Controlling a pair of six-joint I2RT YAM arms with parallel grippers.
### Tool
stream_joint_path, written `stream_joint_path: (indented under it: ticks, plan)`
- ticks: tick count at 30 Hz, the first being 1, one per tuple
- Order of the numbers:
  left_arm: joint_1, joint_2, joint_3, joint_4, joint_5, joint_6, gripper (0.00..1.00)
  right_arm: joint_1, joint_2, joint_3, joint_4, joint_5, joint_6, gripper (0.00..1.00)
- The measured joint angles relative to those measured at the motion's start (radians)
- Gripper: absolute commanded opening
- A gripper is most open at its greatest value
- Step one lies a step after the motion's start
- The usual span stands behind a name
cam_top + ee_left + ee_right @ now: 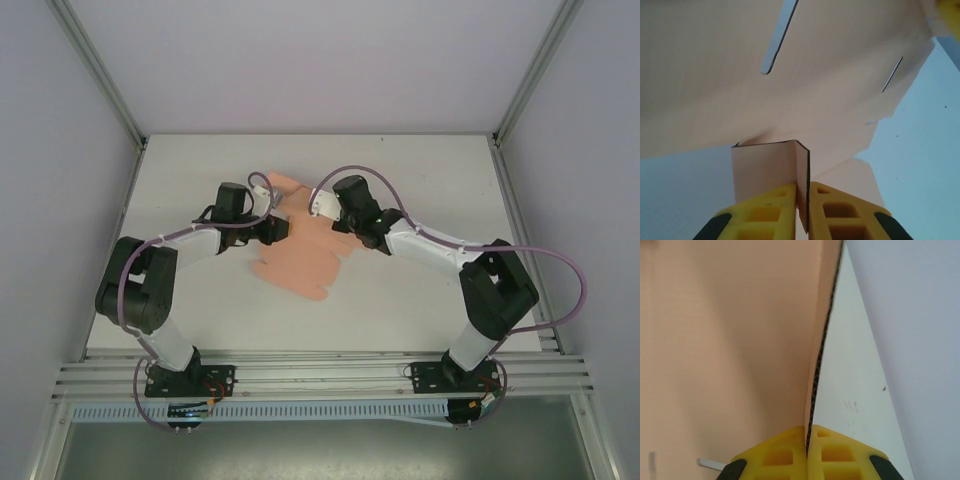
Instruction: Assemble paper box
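The paper box (300, 255) is a salmon-pink die-cut cardboard sheet spread over the middle of the white table, partly folded up. My left gripper (272, 229) sits at its left edge, shut on a folded-up tab (771, 167) whose edge is pinched between the yellow fingers (840, 210); the sheet (790, 75) with its slots rises beyond. My right gripper (345, 222) is at the sheet's right side, shut on the edge of a panel (740, 340) that stands upright between its yellow fingers (840, 455).
The white table (420, 190) is bounded by an aluminium frame with upright posts at the back corners (140, 140). Both arm bases are bolted to rails at the near edge (320, 375). Cables loop above the arms.
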Motion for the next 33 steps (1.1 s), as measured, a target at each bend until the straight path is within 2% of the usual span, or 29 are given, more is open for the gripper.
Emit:
stream_joint_path:
  ticks: [2, 3, 4, 11, 20, 22, 24, 25, 28, 30, 33]
  plan:
    - [-0.008, 0.025, 0.015, -0.002, 0.008, -0.005, 0.30, 0.013, -0.002, 0.000, 0.001, 0.001, -0.006, 0.00]
    - [-0.011, 0.033, 0.021, -0.002, 0.013, -0.006, 0.39, 0.018, -0.002, 0.000, 0.002, 0.002, -0.011, 0.00]
    - [-0.013, 0.038, 0.026, -0.002, 0.019, -0.009, 0.41, 0.022, -0.002, 0.000, 0.003, 0.003, -0.015, 0.00]
    - [-0.014, 0.066, 0.040, 0.014, 0.066, -0.035, 0.48, 0.025, -0.002, 0.000, 0.006, 0.005, -0.018, 0.00]
    - [-0.014, 0.129, 0.066, 0.058, 0.126, -0.066, 0.52, 0.025, -0.002, -0.006, 0.007, 0.029, -0.019, 0.00]
    - [-0.015, 0.132, 0.066, 0.065, 0.134, -0.078, 0.59, 0.025, -0.002, -0.011, 0.008, 0.031, -0.024, 0.00]
    - [-0.015, 0.132, 0.061, 0.080, 0.144, -0.090, 0.60, 0.025, -0.002, -0.012, 0.011, 0.038, -0.033, 0.00]
    - [-0.015, 0.129, 0.056, 0.089, 0.145, -0.096, 0.65, 0.025, -0.002, -0.012, 0.014, 0.041, -0.039, 0.00]
    - [-0.019, 0.085, 0.015, 0.103, 0.126, -0.114, 0.66, 0.024, -0.002, -0.012, 0.020, 0.044, -0.053, 0.00]
    - [-0.024, 0.031, -0.011, 0.081, 0.064, -0.142, 0.54, 0.020, -0.002, -0.012, 0.025, 0.048, -0.068, 0.00]
    - [-0.030, -0.044, -0.015, -0.003, -0.060, -0.184, 0.49, 0.011, -0.002, -0.012, 0.028, 0.059, -0.079, 0.00]
